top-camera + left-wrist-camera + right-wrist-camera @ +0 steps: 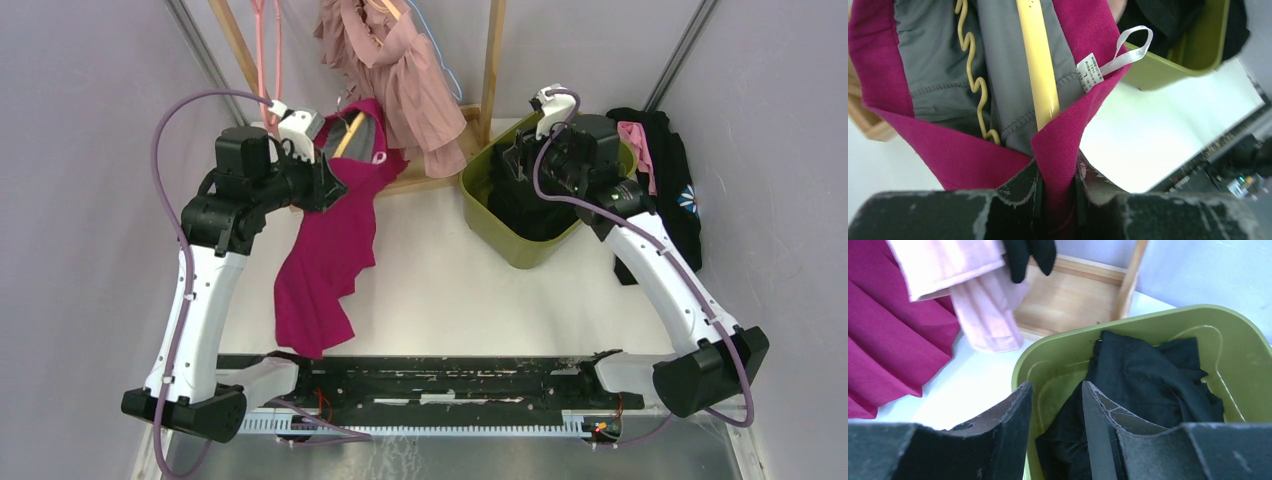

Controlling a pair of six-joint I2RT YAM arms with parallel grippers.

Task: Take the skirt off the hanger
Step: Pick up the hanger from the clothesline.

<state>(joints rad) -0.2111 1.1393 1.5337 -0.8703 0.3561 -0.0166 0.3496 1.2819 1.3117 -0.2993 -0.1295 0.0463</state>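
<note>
My left gripper point(1058, 175) clamps magenta fabric skirt point(973, 155) at waistband, yellow plastic hanger bar point(1038, 65) just beyond fingertips. My right gripper point(1055, 405) part open, empty, above olive-green plastic bin point(1238, 340).

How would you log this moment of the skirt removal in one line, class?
left end effector: shut on skirt waistband | hanger: inside skirt | right end effector: open above bin | skirt: not yet off
</note>
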